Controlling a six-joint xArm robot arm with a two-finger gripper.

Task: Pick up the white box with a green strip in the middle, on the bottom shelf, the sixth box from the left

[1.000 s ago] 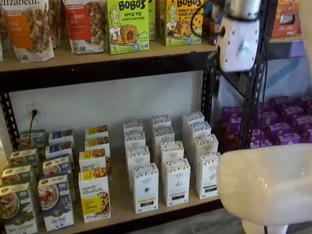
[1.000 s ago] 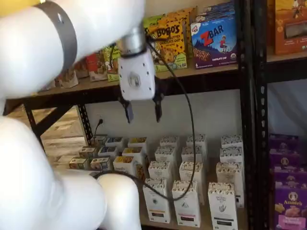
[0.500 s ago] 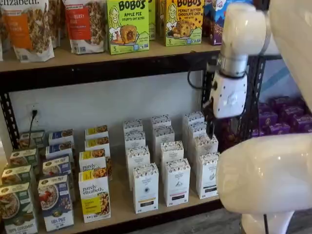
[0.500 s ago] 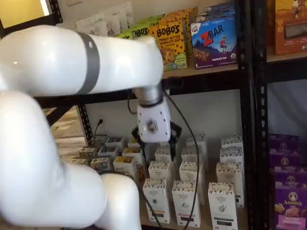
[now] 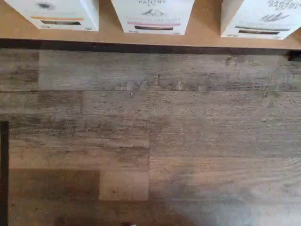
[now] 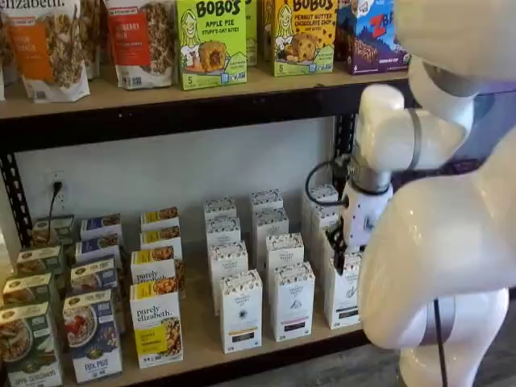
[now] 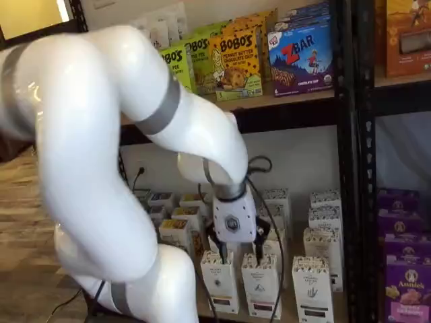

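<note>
Cereal boxes (image 6: 156, 321): they stand at the left end of the bottom shelf (image 6: 201, 345), in rows from near to far.
Orange-band carton (image 6: 240, 311): it is the left one of three white cartons in the near row, and it is upright.
Pink-band carton (image 6: 292, 301): it stands just right of the orange-band carton, apart from it.
White box (image 6: 342, 292): it has the thin dark green band and stands upright at the near edge of the bottom shelf, right of the pink-band carton. More white cartons stand in line behind it. The wrist view shows its low front part (image 5: 260, 19) on the pale board, and wooden floor (image 5: 150, 132) in front.
Gripper (image 6: 337, 256): it hangs low, over the floor in front of the near white cartons, close to the top of the white box. It holds nothing. In the shelf views the black fingers (image 7: 222, 253) are wide open.
Arm (image 6: 451, 242): its white body covers the right end of the shelf.
</note>
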